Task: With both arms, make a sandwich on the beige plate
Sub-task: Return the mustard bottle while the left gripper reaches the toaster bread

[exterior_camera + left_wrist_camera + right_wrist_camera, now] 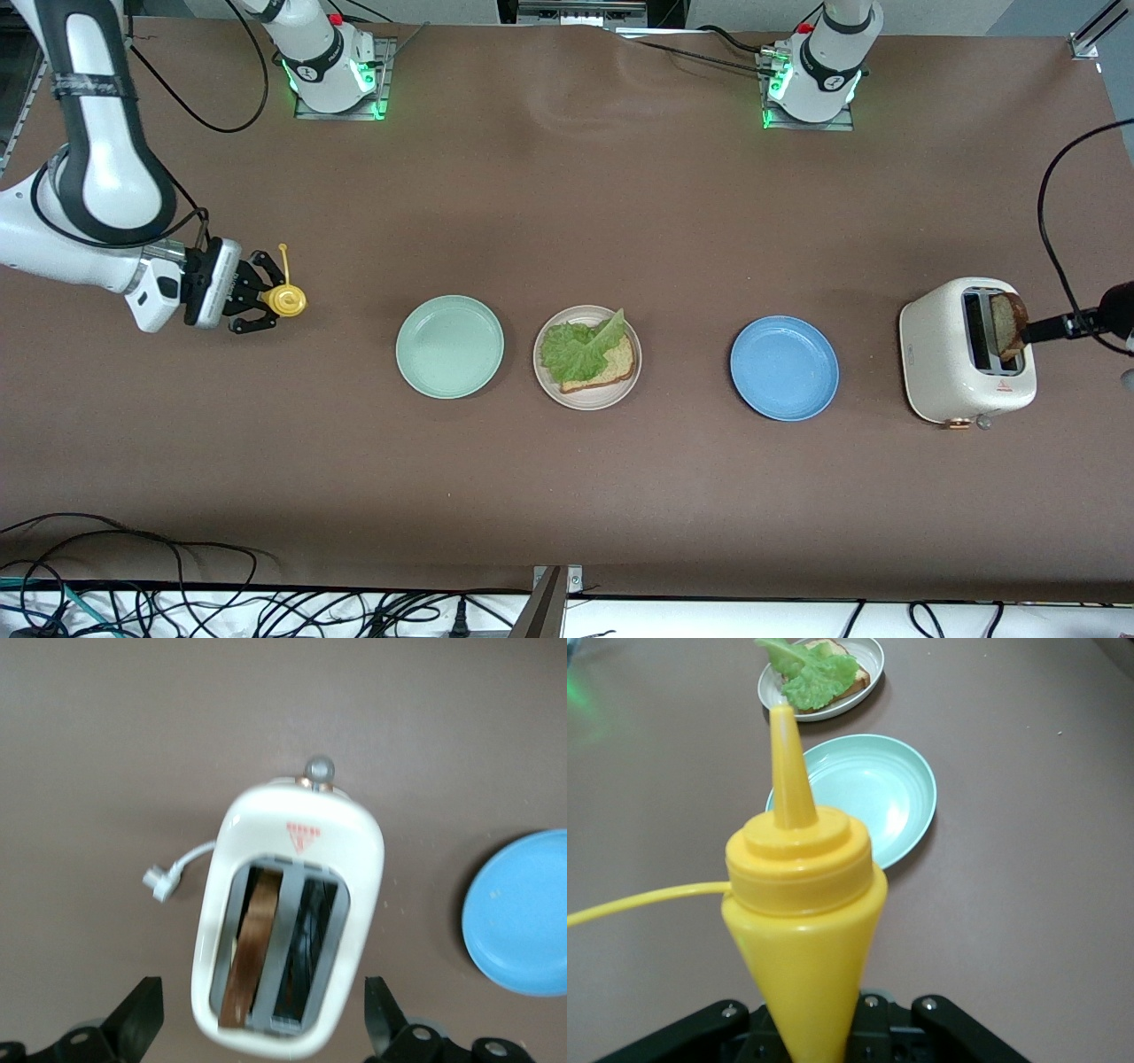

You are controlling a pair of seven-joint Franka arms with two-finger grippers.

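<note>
Blue plate (784, 368), beige plate (586, 358) and mint green plate (449, 346) in a row; the beige one carries one bread slice (611, 365) under a lettuce leaf (580, 346). Left gripper (261, 1019), fingers spread, hangs over the toaster (966, 352), which holds a second slice (1008, 325). Right gripper (257, 303) clenches a yellow squeeze bottle (287, 299) toward the right arm's end of the table.

Bright even overhead light, soft short shadows; left wrist view blurred (toaster (288, 917) edges smeared); front view sharp.
</note>
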